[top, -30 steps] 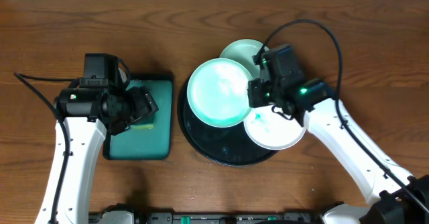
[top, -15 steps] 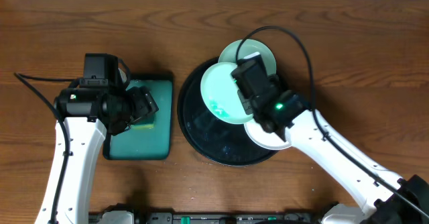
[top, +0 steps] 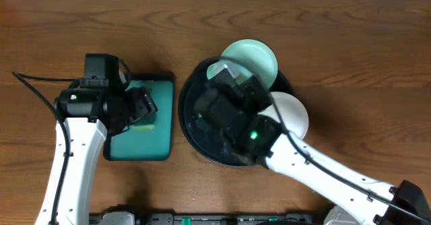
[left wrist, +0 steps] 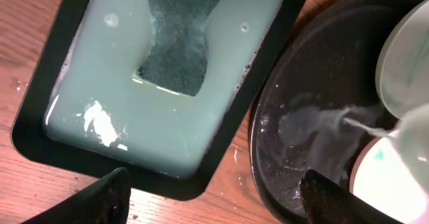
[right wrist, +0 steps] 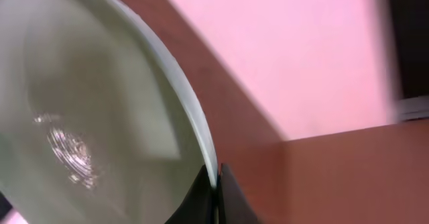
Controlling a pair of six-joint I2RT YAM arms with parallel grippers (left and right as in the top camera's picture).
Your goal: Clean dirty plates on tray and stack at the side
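Note:
My right gripper (right wrist: 216, 184) is shut on the rim of a pale mint plate (right wrist: 100, 117) and holds it tipped steeply on edge over the black tray (top: 190, 127). In the overhead view only a sliver of this plate (top: 219, 69) shows beside the gripper (top: 226, 83). In the left wrist view the plate (left wrist: 402, 56) pours a thin milky stream onto the tray (left wrist: 322, 63). A second mint plate (top: 253, 55) lies at the tray's back edge. The white plate (top: 289, 114) lies at the tray's right edge and carries a small green smear (left wrist: 392, 184). My left gripper (left wrist: 214, 197) is open and empty over the rectangular teal tray (top: 138, 147).
The teal tray (left wrist: 40, 117) holds pale cloudy liquid and a dark green sponge (left wrist: 181, 43). Wet drops lie on the wood between the two trays. My right arm crosses the front right of the black tray.
My right arm has risen over the black tray and turned the mint plate from face-up to steeply on edge. The white plate is now uncovered. The left arm has not moved.

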